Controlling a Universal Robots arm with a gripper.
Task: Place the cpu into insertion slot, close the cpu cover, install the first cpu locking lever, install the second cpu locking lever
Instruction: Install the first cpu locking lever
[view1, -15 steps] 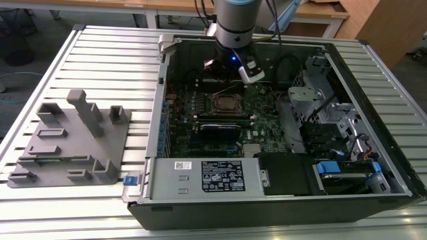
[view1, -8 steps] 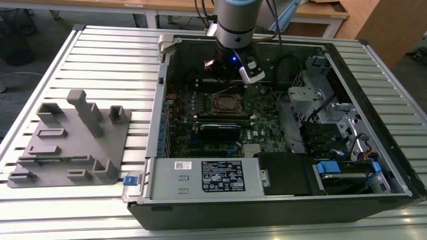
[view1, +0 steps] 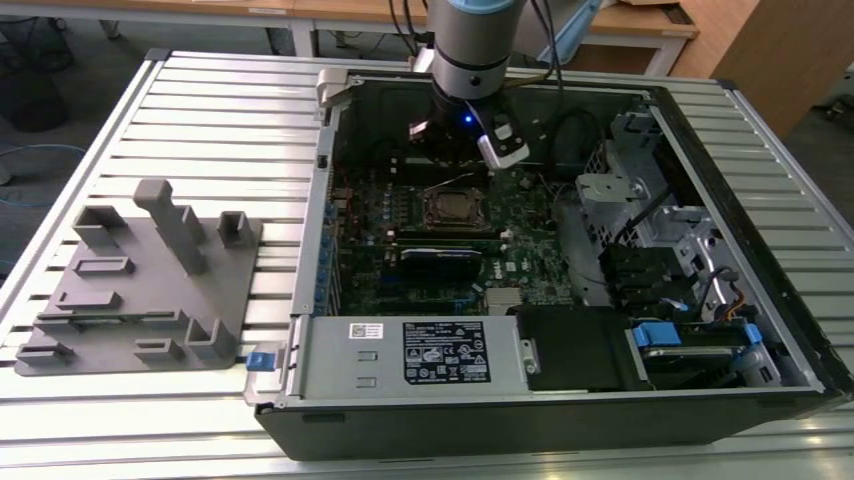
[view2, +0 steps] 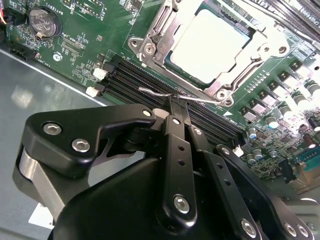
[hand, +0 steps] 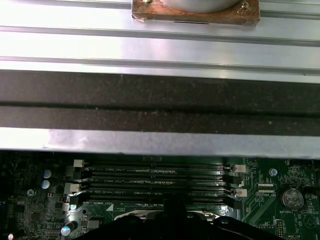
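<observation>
— What's the biggest thing holding everything?

— The open computer case (view1: 310, 300) on the slatted metal table (view1: 214, 110). Inside lies the green motherboard (view1: 534, 240), with a power supply box (view1: 407, 355) along the case's near edge and drive cages (view1: 654, 230) toward the exterior view's right.

— And the socket?

— The insertion slot (view2: 150, 50) sits just ahead of the gripper's tips in the second wrist view. The cpu (view2: 207, 45) already lies inside it, its pale metal top facing up. The cpu cover (view2: 260, 47) is down over the chip, framing it.

— How does the arm stand?

— It comes down almost vertically into the case, wrist over the board just beyond the socket in the exterior view. The gripper (view2: 176, 101) has its black fingers (view2: 175, 150) drawn together, tips touching, and just beyond those tips is a thin silvery wire, one cpu locking lever (view2: 155, 91), lying across the memory slots.

— What else is close?

— The long black memory slots (hand: 157, 182) run directly under the fingertips, between them and the socket. A coin battery (view2: 41, 21) sits on the board well off to one side. Outside the case, a grey parts fixture (view1: 140, 290) rests on the table, well apart from the arm.
</observation>
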